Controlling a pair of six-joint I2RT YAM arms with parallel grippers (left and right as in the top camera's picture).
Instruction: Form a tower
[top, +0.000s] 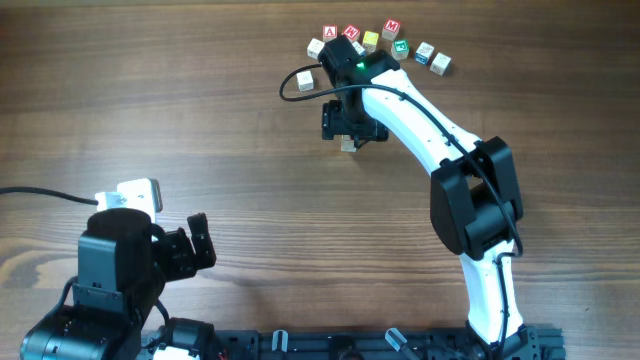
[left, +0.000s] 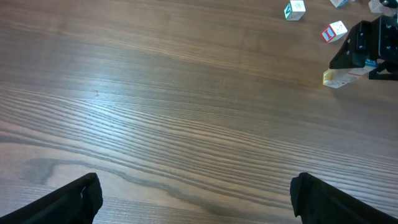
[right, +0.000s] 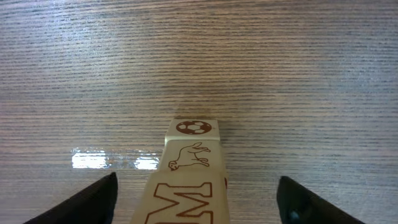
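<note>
Overhead: the tower (top: 348, 144) stands upright mid-bench (top: 200, 110), directly under your right pincer (top: 346, 126). Your left pincer (top: 188, 247) is well apart, back by the arm bases, so the right arm is nearer. The loose cubes (top: 371, 40) sit in a row just behind the tower, with bare wood in front and to the left.

Left wrist: the left pincer's jaws are spread wide and empty, with the tower (left: 341, 77) far off at upper right.

Right wrist: the jaws are spread with a gap on each side of the tower (right: 189, 163), touching nothing. The tower's long axis is vertical, so your likely clear exit is straight up. Drifting sideways risks toppling it.
</note>
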